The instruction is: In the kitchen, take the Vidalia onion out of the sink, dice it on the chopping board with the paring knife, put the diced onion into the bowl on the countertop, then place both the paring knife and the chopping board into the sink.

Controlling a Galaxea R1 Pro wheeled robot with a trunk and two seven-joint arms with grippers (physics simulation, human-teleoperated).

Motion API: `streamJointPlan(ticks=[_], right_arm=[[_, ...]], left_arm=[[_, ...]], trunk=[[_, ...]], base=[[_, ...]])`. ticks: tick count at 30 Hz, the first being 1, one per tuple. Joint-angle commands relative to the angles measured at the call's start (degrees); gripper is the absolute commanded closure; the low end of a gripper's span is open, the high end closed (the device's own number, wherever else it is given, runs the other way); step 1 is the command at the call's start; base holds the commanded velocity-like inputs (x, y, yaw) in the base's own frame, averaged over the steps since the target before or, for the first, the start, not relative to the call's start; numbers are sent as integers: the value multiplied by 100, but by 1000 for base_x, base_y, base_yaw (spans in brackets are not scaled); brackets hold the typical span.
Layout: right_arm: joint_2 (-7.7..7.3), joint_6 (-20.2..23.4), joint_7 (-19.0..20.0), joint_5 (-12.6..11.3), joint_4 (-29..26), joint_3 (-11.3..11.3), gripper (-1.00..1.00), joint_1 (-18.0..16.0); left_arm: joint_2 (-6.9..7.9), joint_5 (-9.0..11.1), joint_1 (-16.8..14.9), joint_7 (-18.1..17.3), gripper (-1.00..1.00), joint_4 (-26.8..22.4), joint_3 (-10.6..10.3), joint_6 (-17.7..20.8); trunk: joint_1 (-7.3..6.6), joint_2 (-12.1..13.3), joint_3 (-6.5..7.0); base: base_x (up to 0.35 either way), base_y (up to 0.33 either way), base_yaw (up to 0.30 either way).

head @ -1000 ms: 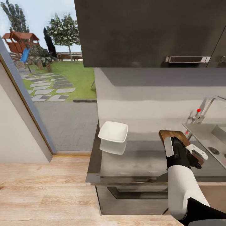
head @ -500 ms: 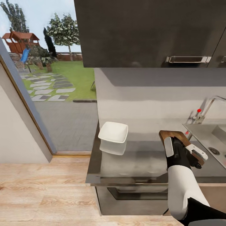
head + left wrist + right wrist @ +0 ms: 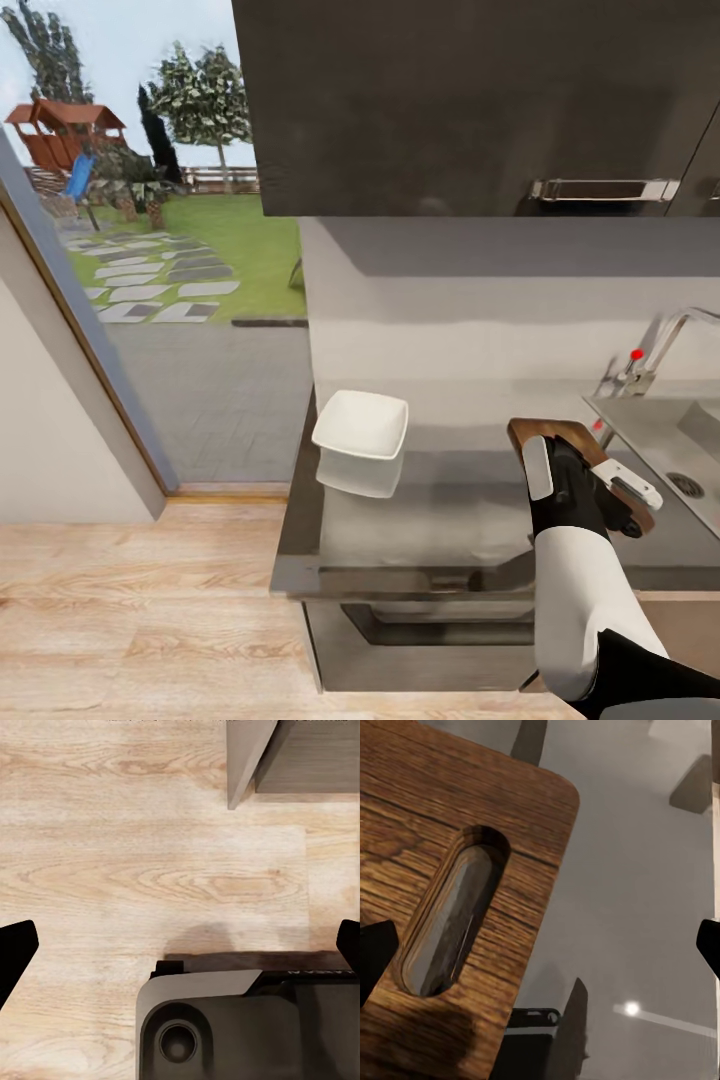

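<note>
I see my right gripper (image 3: 600, 480) hanging just over the chopping board (image 3: 560, 432) on the grey countertop (image 3: 440, 510). In the right wrist view the two dark fingertips (image 3: 375, 952) sit far apart at the edges, so this hand is open and holds nothing. The board's handle slot (image 3: 454, 915) lies right under the hand, between the fingers. The board's long side runs away from me toward the wall, and my wrist covers most of it. Only its far rounded end peeks out past the gripper.

The white bowl (image 3: 362, 422) sits well off to the left of this hand, on the same countertop. The sink (image 3: 670, 440) is just to the right of the hand, with the tap (image 3: 655, 350) behind it.

My right arm is the near one for the board. My left gripper (image 3: 180, 945) points down at the wooden floor (image 3: 150, 870), far from everything, and its fingers are spread apart too.

I can't find the paring knife or the onion. The inside of the sink is cut off at the edge, so I can't tell what is in it.
</note>
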Motion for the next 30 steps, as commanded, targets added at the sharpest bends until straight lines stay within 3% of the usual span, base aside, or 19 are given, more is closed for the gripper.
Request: streamJointPlan(ticks=[1,30], right_arm=[[3,57,-18,-10,-10,-7,-100,-5],[3,58,-13,-12,-9,-6,-100,-7]], left_arm=[[1,1,0,-1,-100,-4,-2,-11],[1,-3,0,-1,-100,-3,-9,-16]], trunk=[[2,-5,-7],[2,-5,-7]], base=[[66,-38,0],[12,-117,0]])
